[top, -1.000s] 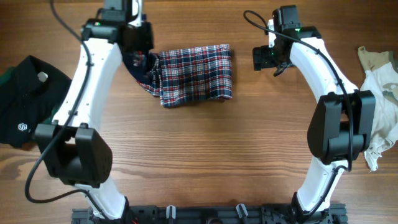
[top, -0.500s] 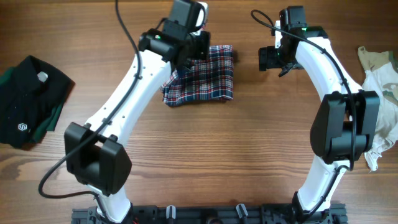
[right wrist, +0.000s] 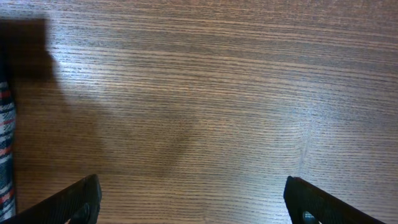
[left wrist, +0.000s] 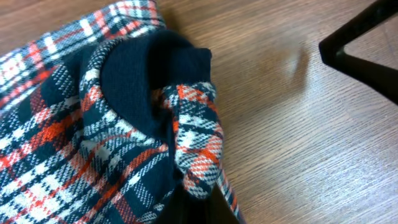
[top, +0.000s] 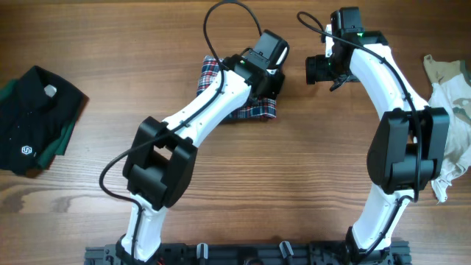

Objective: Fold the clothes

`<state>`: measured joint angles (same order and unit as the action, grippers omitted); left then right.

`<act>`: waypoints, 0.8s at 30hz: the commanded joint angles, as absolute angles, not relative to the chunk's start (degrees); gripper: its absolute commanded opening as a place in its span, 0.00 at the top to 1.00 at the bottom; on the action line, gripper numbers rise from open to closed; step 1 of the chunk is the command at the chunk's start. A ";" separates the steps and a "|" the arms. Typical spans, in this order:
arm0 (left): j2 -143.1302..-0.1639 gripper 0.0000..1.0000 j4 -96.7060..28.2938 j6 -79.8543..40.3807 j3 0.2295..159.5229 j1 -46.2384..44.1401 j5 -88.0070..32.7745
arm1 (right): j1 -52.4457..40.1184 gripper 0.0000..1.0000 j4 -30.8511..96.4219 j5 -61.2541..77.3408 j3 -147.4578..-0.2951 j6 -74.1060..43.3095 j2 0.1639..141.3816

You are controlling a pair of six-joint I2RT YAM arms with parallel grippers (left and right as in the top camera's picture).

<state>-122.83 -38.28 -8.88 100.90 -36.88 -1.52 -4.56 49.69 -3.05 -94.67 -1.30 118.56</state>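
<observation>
We've got the left gripper pinching a bunched edge of the plaid shirt; right gripper hangs wide open beside it.

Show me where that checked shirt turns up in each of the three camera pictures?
Overhead: the plaid shirt lies at top centre, partly hidden under the left arm.
Left wrist: it fills the left half of the picture, bunched up.
Right wrist: only a sliver shows at the left edge.
Shared landmark: the wooden table beneath it, seen in all three views.
</observation>
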 commanded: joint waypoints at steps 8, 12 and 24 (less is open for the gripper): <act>-124.97 0.44 -36.05 -10.94 102.32 -37.17 6.31 | -4.43 0.05 49.71 -3.03 -95.13 -1.56 116.79; -124.33 0.00 -35.31 -4.69 102.83 -36.95 -5.93 | -4.40 0.04 49.65 -3.03 -95.13 -1.65 116.79; -115.18 0.72 -44.36 -6.81 107.79 -27.66 12.49 | -4.43 0.03 48.25 3.09 -95.13 -1.02 116.79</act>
